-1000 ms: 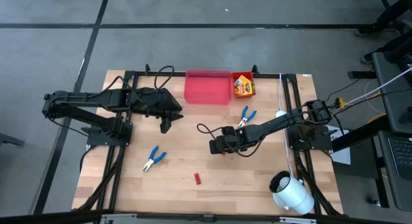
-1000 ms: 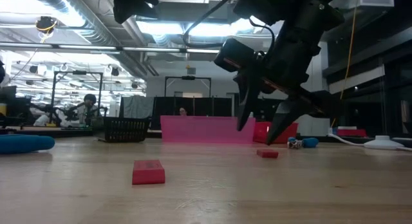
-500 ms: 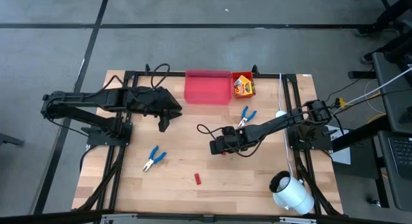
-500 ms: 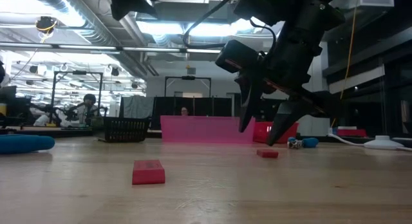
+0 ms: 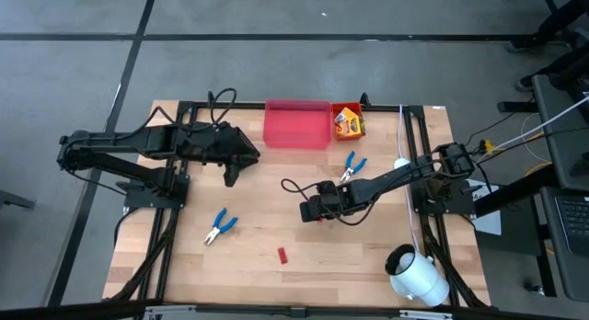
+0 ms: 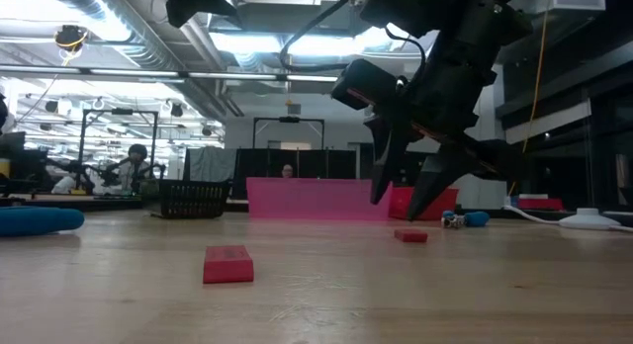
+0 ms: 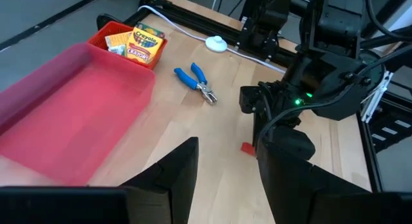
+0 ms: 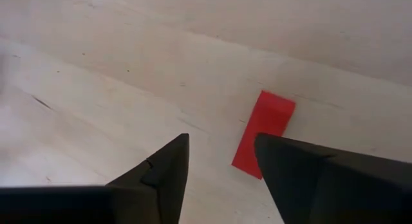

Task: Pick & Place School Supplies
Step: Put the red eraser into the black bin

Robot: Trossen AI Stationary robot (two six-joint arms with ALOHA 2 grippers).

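From above we see the right gripper (image 5: pixel 307 210) low over the middle of the wooden desk (image 5: pixel 368 265), a small red piece (image 5: pixel 319 218) just beside it. The left gripper (image 5: pixel 235 177) hangs over the desk's left half, close to the pink bin (image 5: pixel 296 124). Crayon boxes (image 5: pixel 348 125) sit in the orange bin (image 5: pixel 347 107) next to the pink one. One pair of blue-handled pliers (image 5: pixel 351 165) lies near the right arm, another pair (image 5: pixel 219 226) lies front-left, and a second red piece (image 5: pixel 282 256) rests toward the front. A white cylinder (image 5: pixel 416 274) sits at the front right corner.

At desk level we see the right gripper (image 6: pixel 407 196) with fingers spread wide, tips above the desk, a red piece (image 6: pixel 410 235) lying near beneath them and another red piece (image 6: pixel 227 264) closer to us.

Through the left wrist camera we find the left fingers (image 7: pixel 174 176) apart and empty, looking toward the pink bin (image 7: pixel 71 108), crayon boxes (image 7: pixel 143 42) and pliers (image 7: pixel 198 82).

Through the right wrist camera the right fingers (image 8: pixel 161 172) stand open, the red piece (image 8: pixel 264 132) flat on the desk just ahead, nearer one finger
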